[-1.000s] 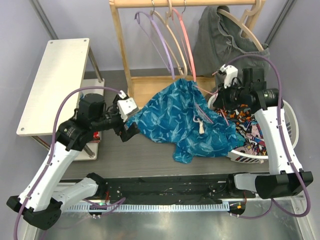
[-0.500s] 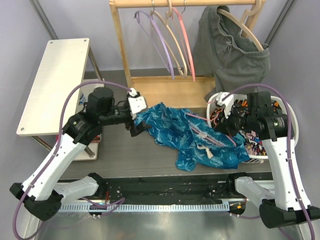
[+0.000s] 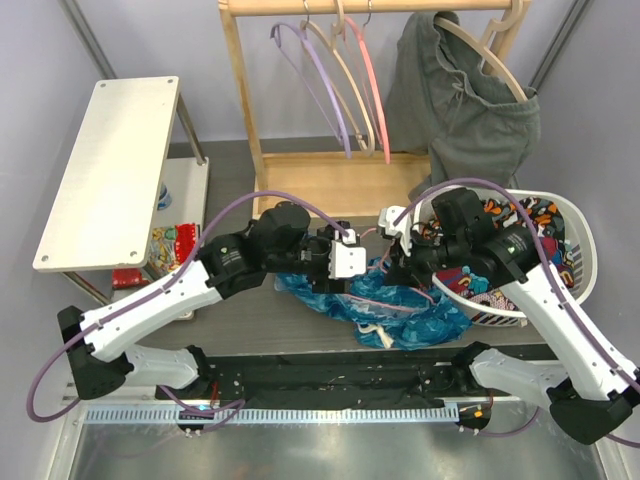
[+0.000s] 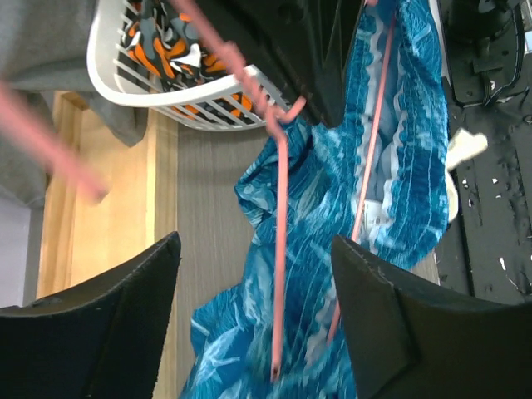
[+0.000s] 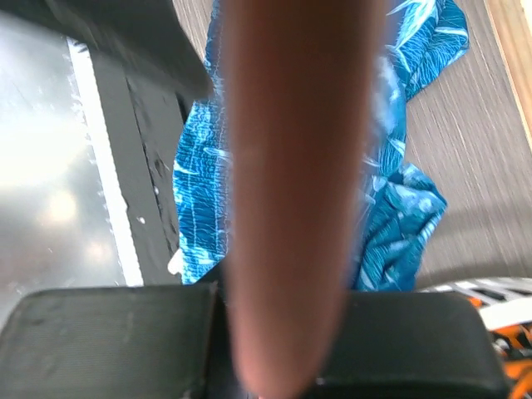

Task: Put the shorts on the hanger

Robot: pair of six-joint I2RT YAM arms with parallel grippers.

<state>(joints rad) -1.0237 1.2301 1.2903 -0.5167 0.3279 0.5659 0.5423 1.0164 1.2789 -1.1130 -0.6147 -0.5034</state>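
Right pincer (image 5: 276, 332) clamped on the hanger (image 4: 281, 249) near its hook. Left pincer (image 4: 254, 274) wide, holding nothing, one wire arm passing between its fingers (image 4: 108, 332). Shorts (image 4: 407, 158) bunched on the table (image 4: 208, 183) just below both pincers, not yet draped, so I judge it roughly midway. Basket (image 4: 104, 66) beyond the right pincer holds patterned clothes (image 4: 179, 46).

The left arm (image 3: 150, 312) and the right arm (image 3: 560, 325) look the same. Each has long, smooth white parts joined by fat, round black parts (image 3: 283, 232). A thin purple cable (image 3: 270, 193) loops along each arm. Near each tip sits a small white block (image 3: 350, 262). The left arm's fingers (image 4: 91, 332) are black, flat and pointed.
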